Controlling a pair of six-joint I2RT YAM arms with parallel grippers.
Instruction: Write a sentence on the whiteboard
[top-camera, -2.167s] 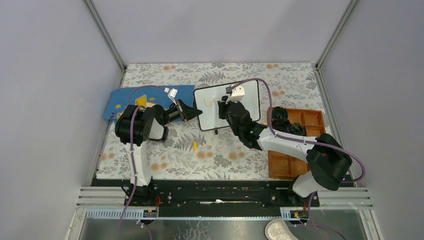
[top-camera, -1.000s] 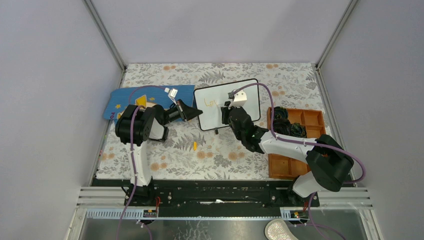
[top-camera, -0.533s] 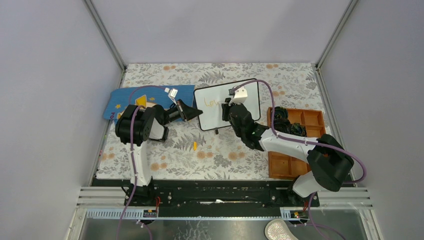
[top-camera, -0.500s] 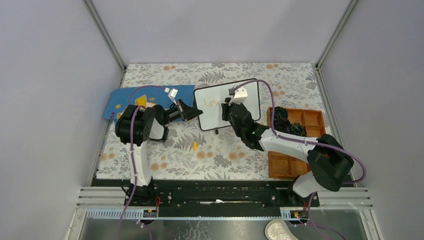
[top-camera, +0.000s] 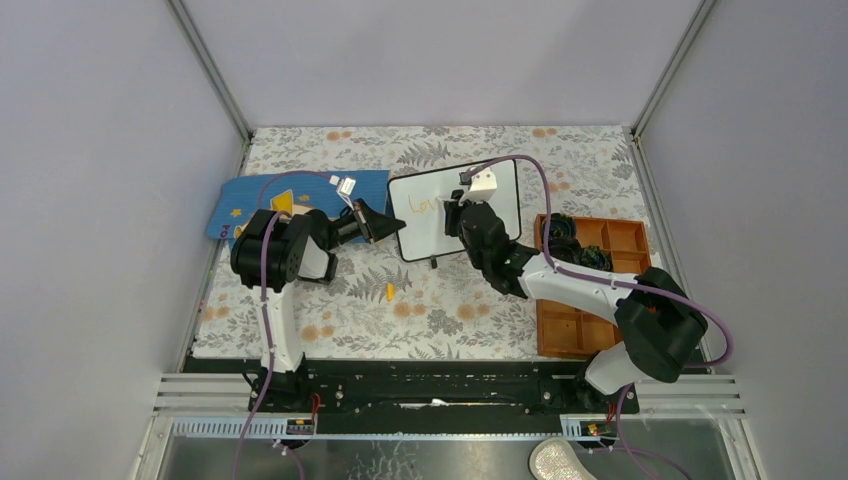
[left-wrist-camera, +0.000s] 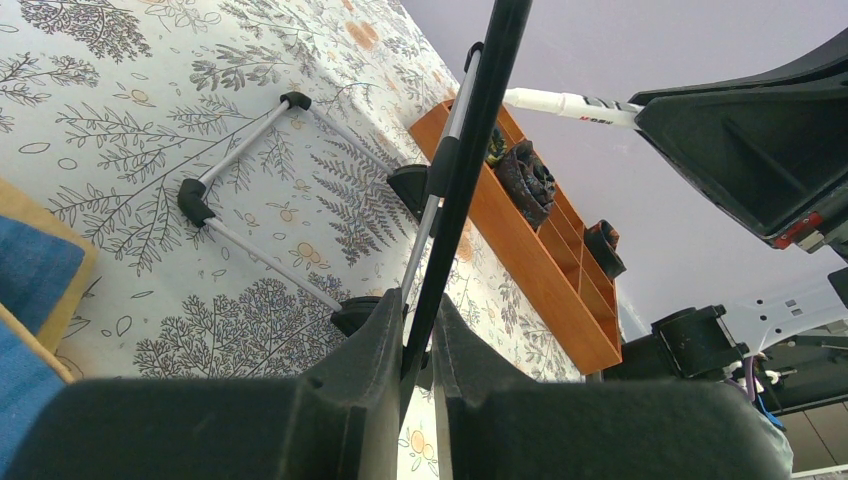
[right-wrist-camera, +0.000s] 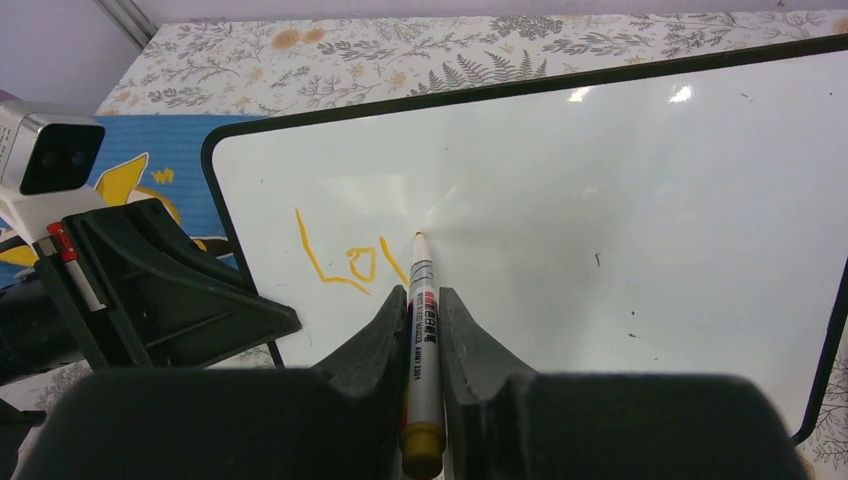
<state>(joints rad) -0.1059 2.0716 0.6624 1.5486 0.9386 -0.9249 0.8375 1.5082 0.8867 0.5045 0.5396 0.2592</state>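
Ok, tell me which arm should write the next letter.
Right. The right gripper holds the marker, tip at the whiteboard just past the unfinished sentence. The left gripper is clamped on the board's edge, steadying it.

The whiteboard stands on the surface toward the back, with the mat left of it, the tray right of it, a small object before it, the sentence on its left half, and the marker tip just right of those letters.
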